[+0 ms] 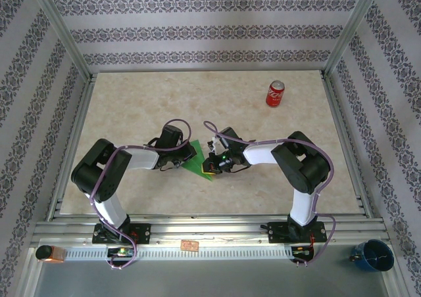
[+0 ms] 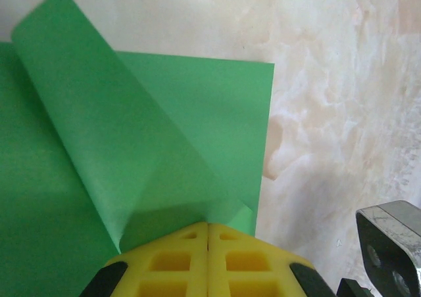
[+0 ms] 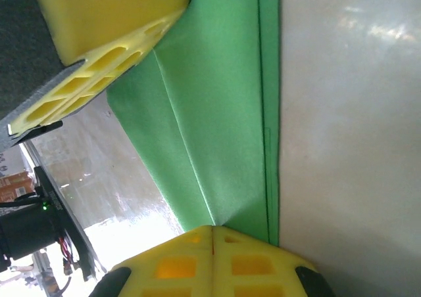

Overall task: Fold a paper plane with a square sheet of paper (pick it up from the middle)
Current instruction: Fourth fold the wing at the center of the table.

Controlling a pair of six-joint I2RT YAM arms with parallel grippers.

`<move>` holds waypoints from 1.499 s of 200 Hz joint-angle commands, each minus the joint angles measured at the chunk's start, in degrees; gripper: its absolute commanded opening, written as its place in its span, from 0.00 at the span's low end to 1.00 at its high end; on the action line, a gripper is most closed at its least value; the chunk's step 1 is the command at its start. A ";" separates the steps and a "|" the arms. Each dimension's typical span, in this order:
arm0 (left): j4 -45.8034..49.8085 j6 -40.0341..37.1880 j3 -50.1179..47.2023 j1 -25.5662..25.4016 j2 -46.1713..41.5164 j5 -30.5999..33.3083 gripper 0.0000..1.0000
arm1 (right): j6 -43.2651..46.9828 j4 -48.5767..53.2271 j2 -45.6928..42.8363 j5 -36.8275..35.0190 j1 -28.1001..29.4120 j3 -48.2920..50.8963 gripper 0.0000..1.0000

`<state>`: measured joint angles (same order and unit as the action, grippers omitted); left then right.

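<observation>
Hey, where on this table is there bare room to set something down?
Bare table runs from the left rail across the far side to the red soda can, and along the right rail nearer than the can. Crowded in the middle: left gripper and right gripper both pinch the green paper.

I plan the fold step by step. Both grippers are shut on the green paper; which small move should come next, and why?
Probably the left gripper should carry its pinched flap over the green paper and lay it flat, while the right gripper holds: the flap stands raised and curled, not yet creased.
</observation>
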<state>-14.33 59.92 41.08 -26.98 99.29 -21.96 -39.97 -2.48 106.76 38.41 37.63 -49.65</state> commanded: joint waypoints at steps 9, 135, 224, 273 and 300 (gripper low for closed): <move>1.37 -2.06 0.59 2.63 1.89 1.75 0.07 | 3.14 11.36 1.96 -6.25 -0.25 2.17 0.00; -1.68 -7.39 0.03 11.61 5.01 -2.55 0.07 | 3.66 10.91 1.35 -4.14 -0.71 1.84 0.00; 4.73 -11.93 6.07 15.86 7.61 -4.73 0.07 | 4.62 11.16 1.35 -3.52 -1.12 1.57 0.00; 9.97 -14.48 9.75 16.26 7.01 -4.86 0.08 | 5.38 11.27 1.74 -2.69 -1.22 1.32 0.00; 12.78 -15.25 10.28 16.22 2.36 -5.19 0.08 | 5.60 11.42 1.66 -2.50 -1.16 1.22 0.00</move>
<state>-7.49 47.83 50.26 -12.08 105.34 -30.50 -36.10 -0.38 106.65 38.83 36.84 -50.24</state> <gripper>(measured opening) 0.077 0.064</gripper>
